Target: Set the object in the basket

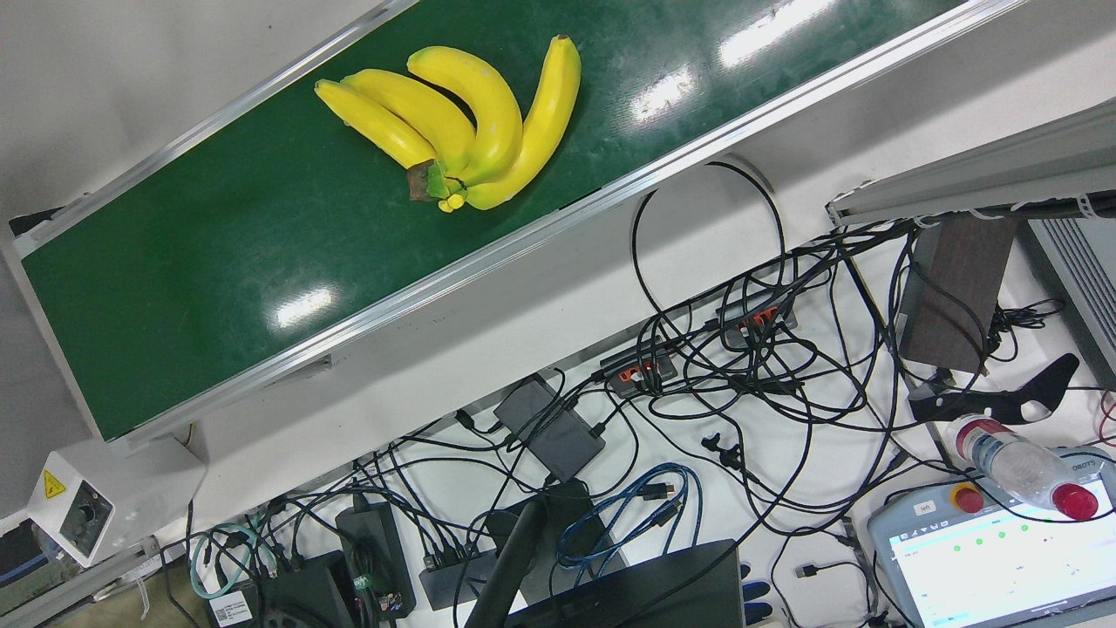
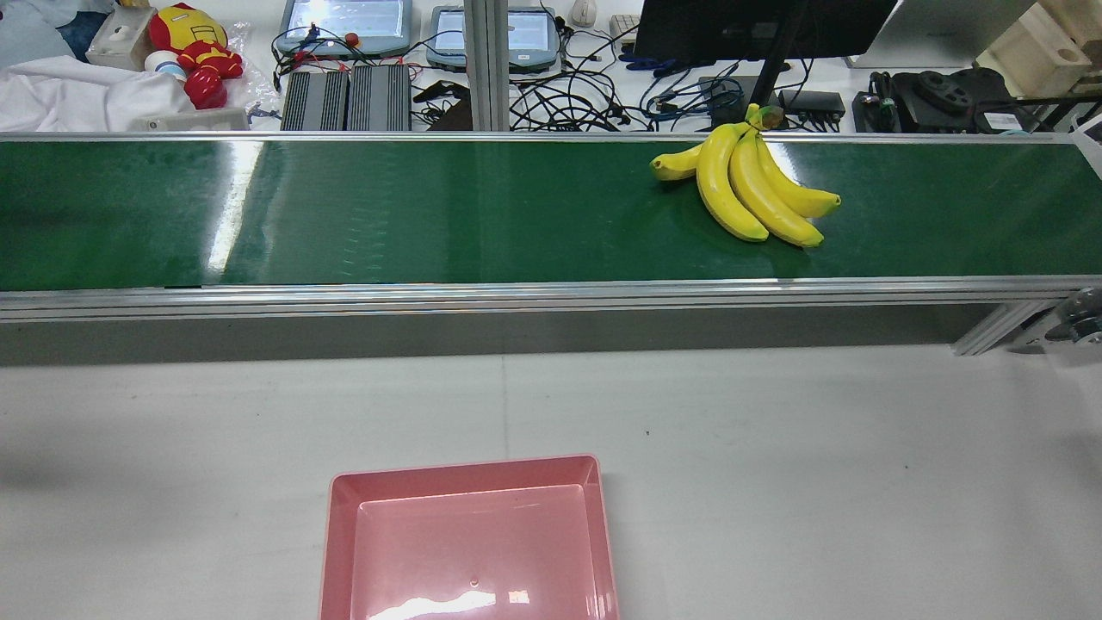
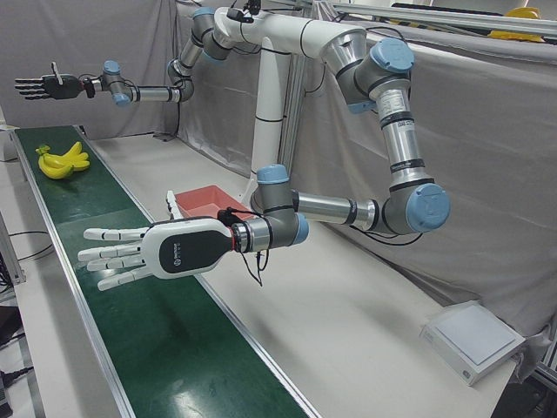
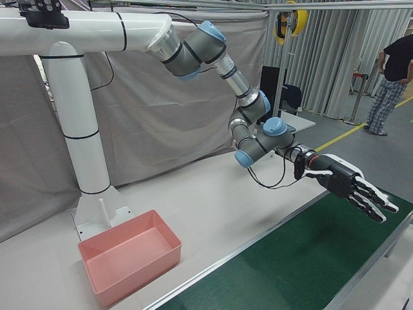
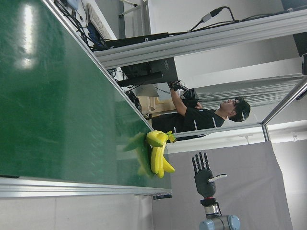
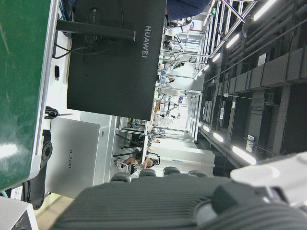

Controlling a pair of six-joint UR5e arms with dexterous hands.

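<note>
- Pink basket (image 2: 469,472) sits on the white table (image 2: 775,448) at the near edge of the rear view, on the robot's side of the green conveyor belt (image 2: 430,215) and well apart from the fruit.
- Bunch of yellow bananas (image 2: 745,185) lies flat on the belt, toward the robot's right end, stems pointing to the far rail and tips fanned toward the table.
- Left hand (image 3: 130,254) (the white one) hangs level above the belt, palm sideways, fingers straight and spread, holding nothing.
- Right hand (image 4: 352,187) (the black one) reaches out over the belt, likewise flat with its fingers apart and nothing in it; in the left-front view it hangs higher than the bananas and near them, though whether it is directly over them cannot be told from that angle.
- Beyond the belt lie tangled cables (image 1: 741,375) and a teach pendant (image 1: 994,558).
</note>
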